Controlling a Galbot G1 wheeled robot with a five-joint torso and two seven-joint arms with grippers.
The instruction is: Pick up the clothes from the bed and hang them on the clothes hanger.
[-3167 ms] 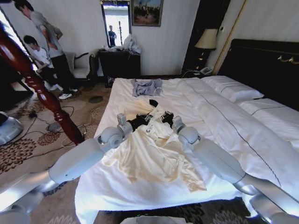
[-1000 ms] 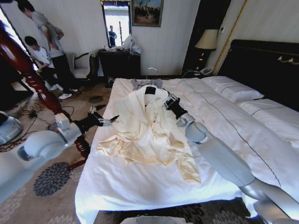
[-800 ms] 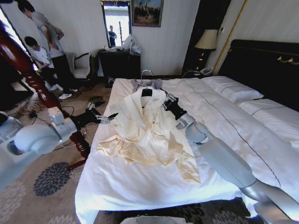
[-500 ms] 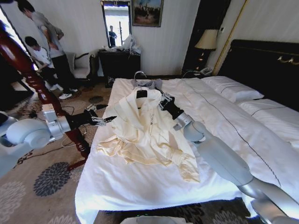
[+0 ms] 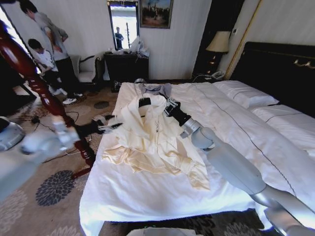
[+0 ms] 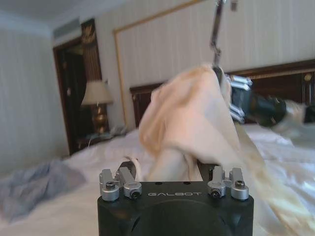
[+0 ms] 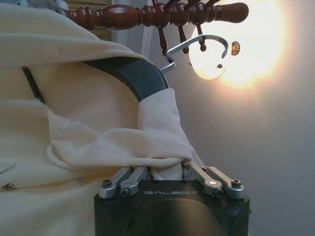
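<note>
- The clothes point(image 5: 155, 140) are draped over the clothes hanger point(image 5: 144, 102), collar end lifted above the bed point(image 5: 123, 196), hem and sleeves trailing on the white sheet.
- The right gripper point(image 5: 169, 106) is seen just beside the hanger, on the headboard side of it; in the right wrist view its jaws are clenched on a fold of the cream fabric point(image 7: 147, 142) together with the black shoulder of the hanger point(image 7: 133, 73) under it.
- The hanger's wire hook point(image 7: 199, 46) is up, near the reddish wooden post point(image 7: 157, 12) and not yet over any peg — hanging judged not done.
- The left gripper point(image 5: 109, 125) is held off the bed's edge, on the side away from the headboard, between the hanger and the foot of the post point(image 5: 47, 98). From the left wrist view the cloth point(image 6: 192, 123) hangs just beyond its fingers; its jaws are open.
- Step in hand, as judged: garment and hanger are being held nearly still by the right gripper while the left moves in to grasp them.
- To do it well, the clamp should be kept firm on fabric plus shoulder — thin cloth is likely to slip off otherwise.
- The lift should be high enough that the trailing hem is cleared off the sheet before swinging.
- The hook opening should be kept facing the peg.
</note>
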